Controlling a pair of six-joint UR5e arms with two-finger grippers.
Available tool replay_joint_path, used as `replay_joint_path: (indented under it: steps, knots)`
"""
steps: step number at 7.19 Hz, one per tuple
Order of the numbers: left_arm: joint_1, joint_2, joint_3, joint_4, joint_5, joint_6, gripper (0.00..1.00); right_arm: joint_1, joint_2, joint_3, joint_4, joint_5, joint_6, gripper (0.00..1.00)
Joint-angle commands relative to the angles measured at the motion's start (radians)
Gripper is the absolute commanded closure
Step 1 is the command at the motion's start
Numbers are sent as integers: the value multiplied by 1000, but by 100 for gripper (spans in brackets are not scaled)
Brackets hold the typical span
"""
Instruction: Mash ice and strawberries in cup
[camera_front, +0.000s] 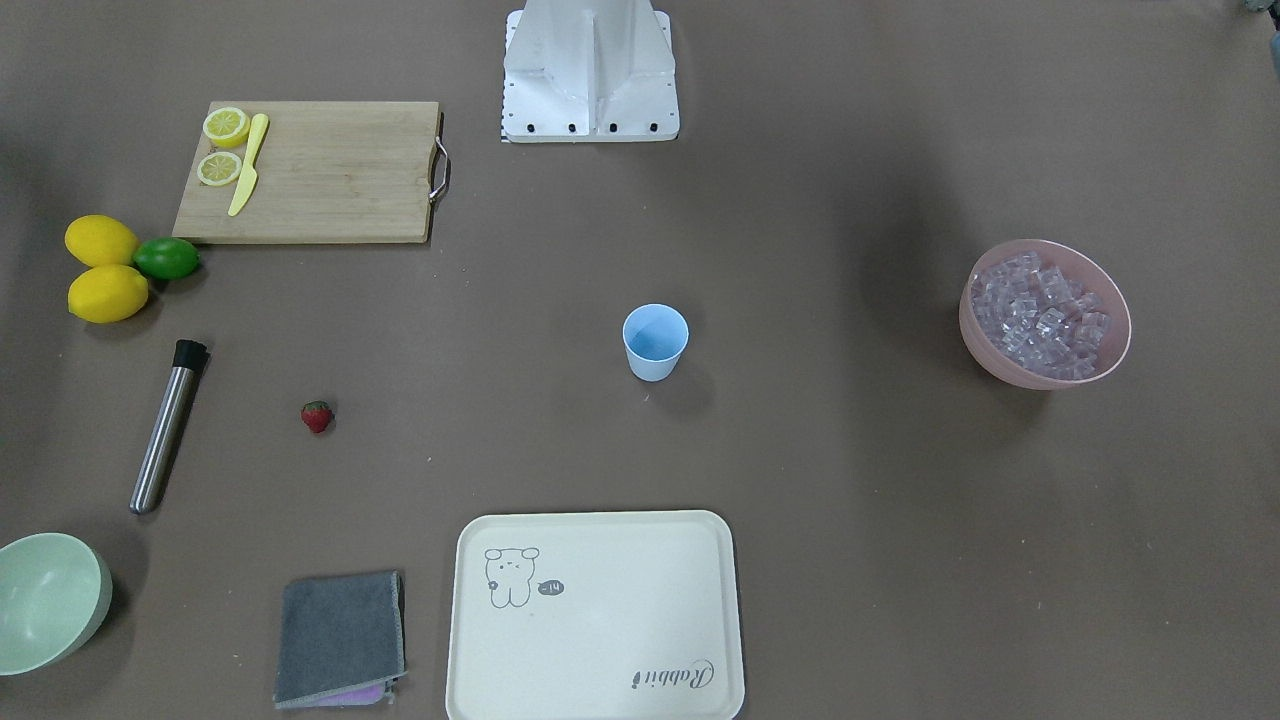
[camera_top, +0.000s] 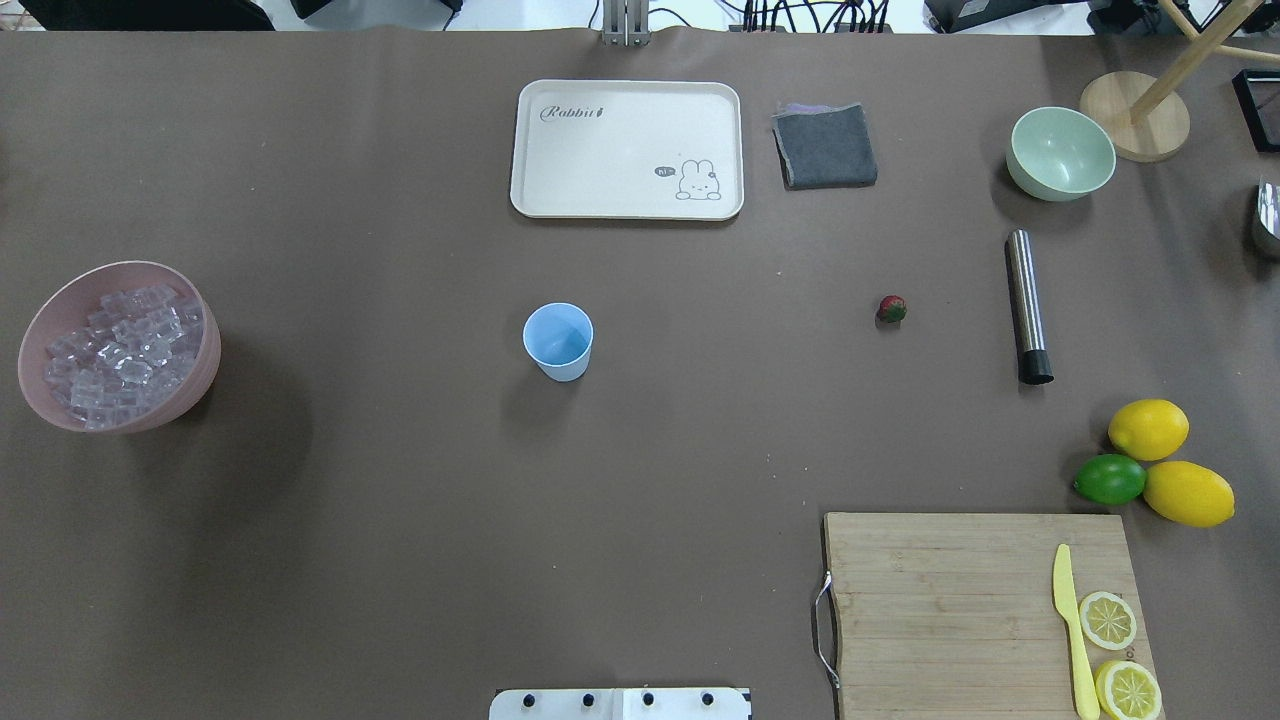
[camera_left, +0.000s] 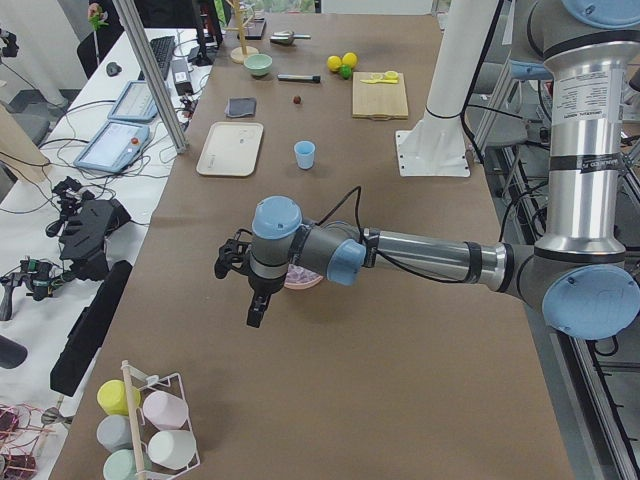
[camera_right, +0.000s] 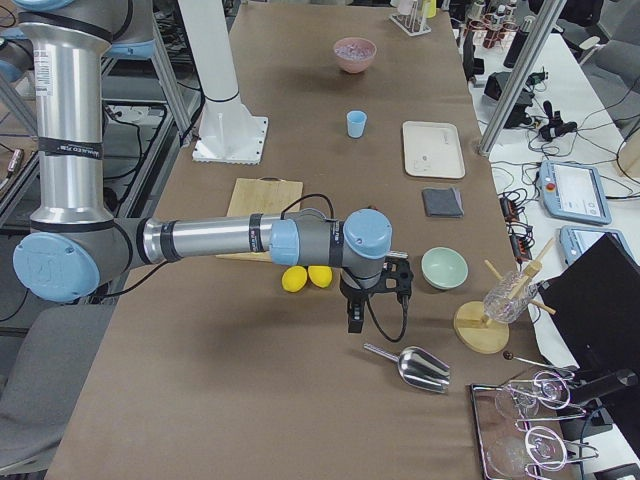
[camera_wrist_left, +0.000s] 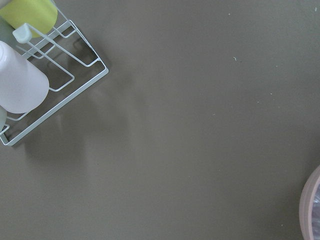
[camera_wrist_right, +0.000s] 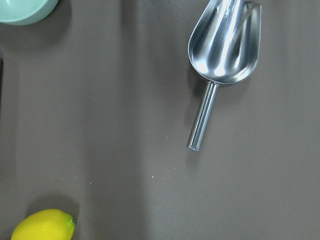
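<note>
Left pincer (camera_left: 256, 312) hangs over bare worktop (camera_top: 400, 500); released or clenched, cannot tell. Ice (camera_top: 120, 345) sits in pink bowl (camera_top: 205, 372) just beside it. Right pincer (camera_right: 353, 320) hangs near metal scoop (camera_wrist_right: 225, 45) and a lemon (camera_wrist_right: 44, 226); grip state cannot tell. Cup (camera_top: 558, 341) stands upright, well apart from both pincers. Strawberry (camera_top: 891, 309) lies on the worktop between the cup and the right pincer.

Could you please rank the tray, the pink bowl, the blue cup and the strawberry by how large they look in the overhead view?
Largest to smallest:
1. tray
2. pink bowl
3. cup
4. strawberry
</note>
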Motion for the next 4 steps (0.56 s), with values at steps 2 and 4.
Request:
replay_joint_path:
  steps: [2, 4]
  knots:
    - [0, -1, 7, -4, -1, 1, 3, 0, 2, 0, 1, 8, 0, 0]
    - [0, -15, 5, 1, -1, 1, 3, 0, 2, 0, 1, 8, 0, 0]
